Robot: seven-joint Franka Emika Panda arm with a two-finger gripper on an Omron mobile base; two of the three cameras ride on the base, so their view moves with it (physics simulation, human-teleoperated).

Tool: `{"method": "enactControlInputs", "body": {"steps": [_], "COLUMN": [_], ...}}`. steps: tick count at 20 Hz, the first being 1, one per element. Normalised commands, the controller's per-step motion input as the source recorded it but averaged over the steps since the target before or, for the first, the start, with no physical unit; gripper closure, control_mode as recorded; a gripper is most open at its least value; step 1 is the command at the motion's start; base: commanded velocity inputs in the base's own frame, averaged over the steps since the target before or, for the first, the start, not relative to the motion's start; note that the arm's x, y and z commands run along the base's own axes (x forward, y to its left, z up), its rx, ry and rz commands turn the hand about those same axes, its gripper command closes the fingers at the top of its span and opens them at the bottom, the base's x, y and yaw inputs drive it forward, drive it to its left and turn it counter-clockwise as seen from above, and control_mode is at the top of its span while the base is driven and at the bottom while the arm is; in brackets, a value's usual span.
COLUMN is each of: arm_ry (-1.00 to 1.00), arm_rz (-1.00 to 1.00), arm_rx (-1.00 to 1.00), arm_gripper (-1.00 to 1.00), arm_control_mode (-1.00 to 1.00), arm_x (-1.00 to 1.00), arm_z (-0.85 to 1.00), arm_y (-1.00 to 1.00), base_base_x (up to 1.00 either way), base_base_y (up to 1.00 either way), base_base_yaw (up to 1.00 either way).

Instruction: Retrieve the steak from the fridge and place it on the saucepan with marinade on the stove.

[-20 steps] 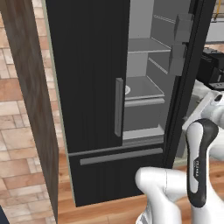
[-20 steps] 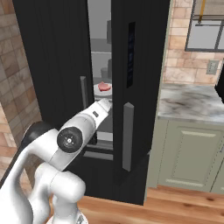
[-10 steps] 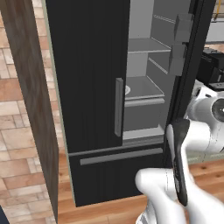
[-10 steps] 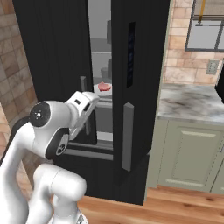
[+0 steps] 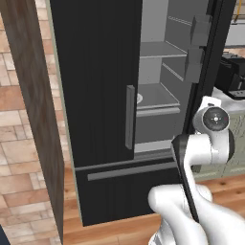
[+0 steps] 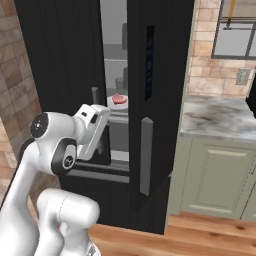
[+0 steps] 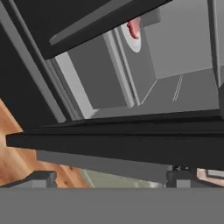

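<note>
Fridges: we count one [image 5: 100, 95]
Steaks: we see one [image 6: 119, 99]
Plates: one [image 6: 116, 104]
Countertops: one [image 6: 220, 117]

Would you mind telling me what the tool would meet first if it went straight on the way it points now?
Probably the dark edge of the fridge door crossing just ahead of the open tool; the steak lies farther in. Depth is unclear.

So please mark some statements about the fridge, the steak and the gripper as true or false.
1. The fridge has one door open. True.
2. The steak lies on a white plate on a shelf inside. True.
3. The gripper is shut on the steak. False: it is open and holds nothing.
4. The steak is on the wooden floor. False: it is in the fridge.
5. A marble counter stands beside the fridge. True.
</note>
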Motion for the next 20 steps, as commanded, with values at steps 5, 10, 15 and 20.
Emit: {"method": "enactControlInputs", "body": {"steps": [5, 10, 15, 20], "arm_ry": [0.0, 0.0, 0.0, 0.0], "arm_rz": [-0.03, -0.02, -0.04, -0.02], "arm_rx": [-0.01, 0.0, -0.01, -0.06], "arm_gripper": [-1.0, -1.0, -1.0, -1.0], "arm_control_mode": [-1.0, -1.0, -1.0, -1.0], "arm_x": [0.15, 0.19, 0.32, 0.41], "arm_z": [0.0, -0.05, -0.14, -0.24], "arm_y": [0.19, 0.21, 0.05, 0.0], "base_base_x": [0.0, 0.0, 0.0, 0.0], "base_base_y": [0.0, 0.0, 0.0, 0.0], "base_base_yaw": [0.0, 0.0, 0.0, 0.0]}}
